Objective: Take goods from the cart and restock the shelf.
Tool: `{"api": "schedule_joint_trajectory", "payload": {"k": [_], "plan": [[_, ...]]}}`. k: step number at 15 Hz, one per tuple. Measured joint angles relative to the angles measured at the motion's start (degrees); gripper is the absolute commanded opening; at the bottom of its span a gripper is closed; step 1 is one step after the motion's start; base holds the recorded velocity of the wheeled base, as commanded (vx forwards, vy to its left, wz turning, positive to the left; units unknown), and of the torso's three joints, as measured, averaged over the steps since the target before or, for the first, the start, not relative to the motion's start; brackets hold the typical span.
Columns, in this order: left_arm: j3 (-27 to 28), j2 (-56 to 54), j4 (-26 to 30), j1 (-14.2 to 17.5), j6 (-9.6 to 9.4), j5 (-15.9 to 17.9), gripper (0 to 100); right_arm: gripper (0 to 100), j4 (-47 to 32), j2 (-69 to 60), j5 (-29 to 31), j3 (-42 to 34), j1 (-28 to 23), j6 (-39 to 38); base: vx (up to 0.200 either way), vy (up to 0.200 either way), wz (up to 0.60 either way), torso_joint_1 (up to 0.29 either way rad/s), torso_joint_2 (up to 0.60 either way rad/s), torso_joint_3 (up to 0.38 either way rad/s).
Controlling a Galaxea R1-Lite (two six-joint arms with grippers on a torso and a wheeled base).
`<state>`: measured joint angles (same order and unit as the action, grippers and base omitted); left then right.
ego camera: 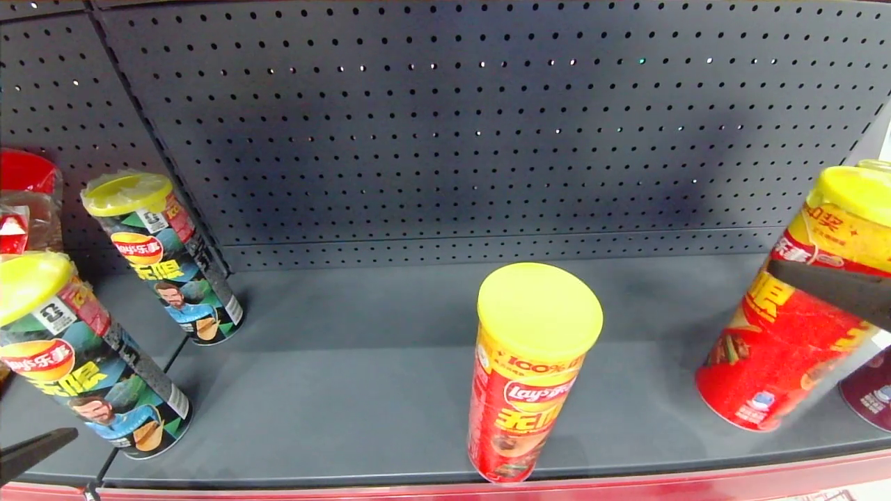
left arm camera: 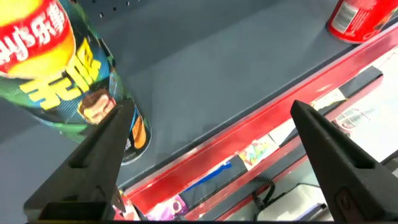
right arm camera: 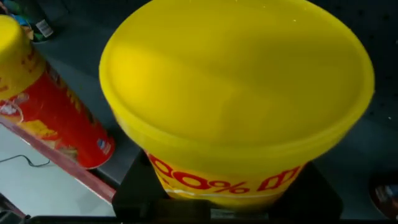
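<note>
Dark grey shelf backed by pegboard, red front rail along the edge. On the robot's left stand 2 green-and-black cans with yellow lids, the near green can at the front and the far green can behind it, plus a red-topped wrapped pack at the edge. Centre front, 1 upright red can with a yellow lid. Over on the right, the held red can sits tilted, lid leaning right, with the right gripper and its jaws clamped across the upper body just below the lid; I can't tell whether the base touches the shelf. A purple can stands just beside it. The left gripper hangs in front of the rail, jaws spread wide with nothing between them, near the near green can. Labels carry a round logo and big yellow characters.
</note>
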<state>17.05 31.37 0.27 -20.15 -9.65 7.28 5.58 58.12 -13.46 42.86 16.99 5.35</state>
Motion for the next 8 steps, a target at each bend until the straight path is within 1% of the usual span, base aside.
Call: {"api": "schedule_joint_trajectory", "payload": {"k": [3, 6, 8], "plan": [[-0.5, 0.0, 0.1, 0.0, 0.0, -0.1, 100, 0, 9.1, 7.3, -2.0, 1.0, 0.4, -0.2, 0.0, 0.0, 0.0, 0.0, 0.0, 0.0], [0.0, 1.0, -0.1, 0.0, -0.02, -1.1, 100, 0, 16.7, 16.2, -2.8, 2.5, 2.6, -1.6, 0.0, 0.0, 0.0, 0.0, 0.0, 0.0], [1.1, 2.0, -0.2, 0.0, -0.02, -1.3, 100, 0, 20.7, 21.9, -3.0, 5.1, 4.4, -2.5, 0.0, 0.0, 0.0, 0.0, 0.0, 0.0]]}}
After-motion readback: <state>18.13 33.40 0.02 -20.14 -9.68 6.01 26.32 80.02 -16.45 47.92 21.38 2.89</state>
